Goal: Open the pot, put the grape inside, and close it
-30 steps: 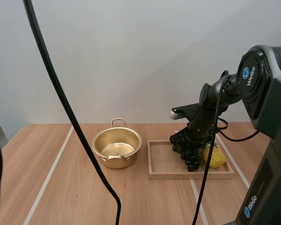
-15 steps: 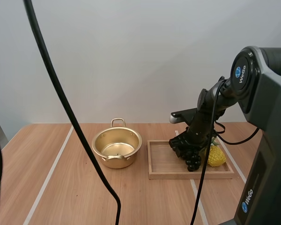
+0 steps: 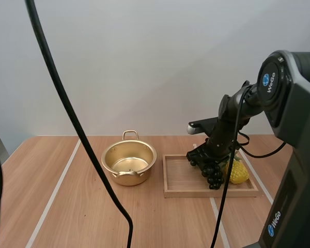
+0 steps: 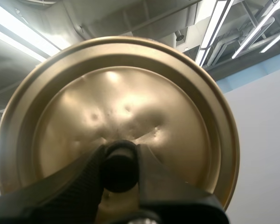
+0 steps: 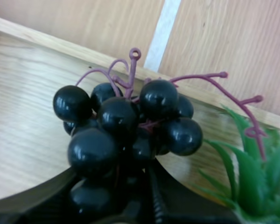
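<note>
The gold pot stands open on the table, left of the wooden tray. Over the tray, my right gripper is shut on a bunch of black grapes that lies on the tray floor. The right wrist view shows the grapes with their purple stems pinched between my right gripper fingers, the tray beneath. In the left wrist view my left gripper is shut on the black knob of the gold lid, held up in the air.
A yellow toy pineapple lies in the tray right beside the grapes, its green leaves close to the bunch. Bare wooden table with pale stripes spreads left of and in front of the pot.
My right arm swayed slightly left and back. The grapes are now gripped, lying at about the same spot in the tray. The pot has not moved.
</note>
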